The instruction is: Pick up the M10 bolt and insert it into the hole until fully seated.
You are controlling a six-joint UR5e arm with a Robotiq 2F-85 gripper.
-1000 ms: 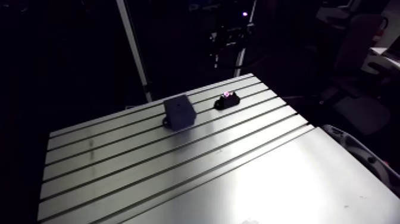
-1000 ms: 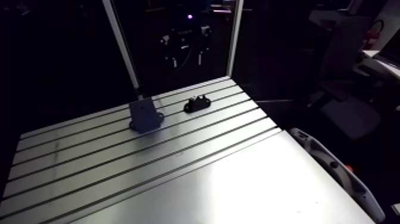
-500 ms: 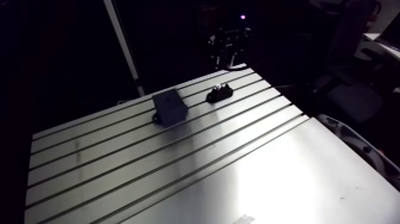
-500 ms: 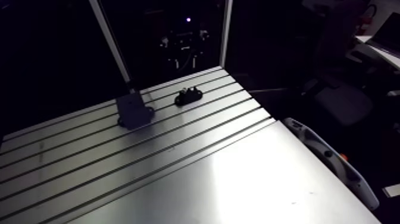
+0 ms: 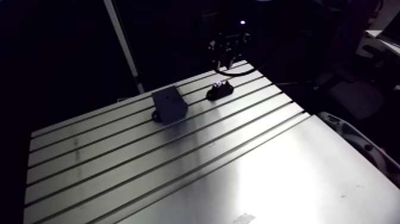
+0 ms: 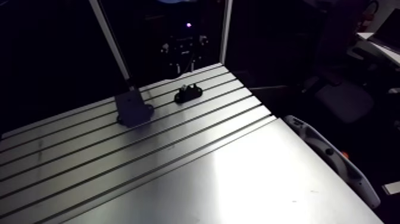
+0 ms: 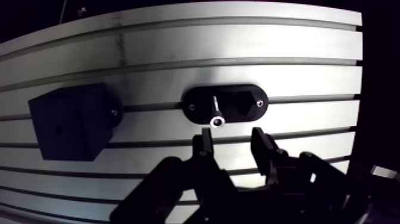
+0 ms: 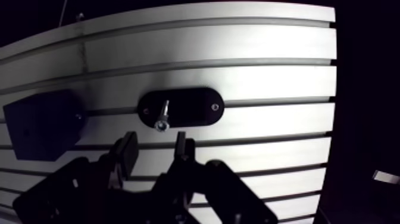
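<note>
One bolt (image 7: 216,116) in holder (image 7: 245,105), end effector (image 7: 231,136) spread

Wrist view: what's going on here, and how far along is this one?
The arm's gripper hangs open and empty just short of the bolt, which sits in a black oval holder on the slotted table. The dark block stands beside the holder, apart from it. Nothing is grasped, so the bolt has not yet been picked up and nothing has been inserted.
</note>
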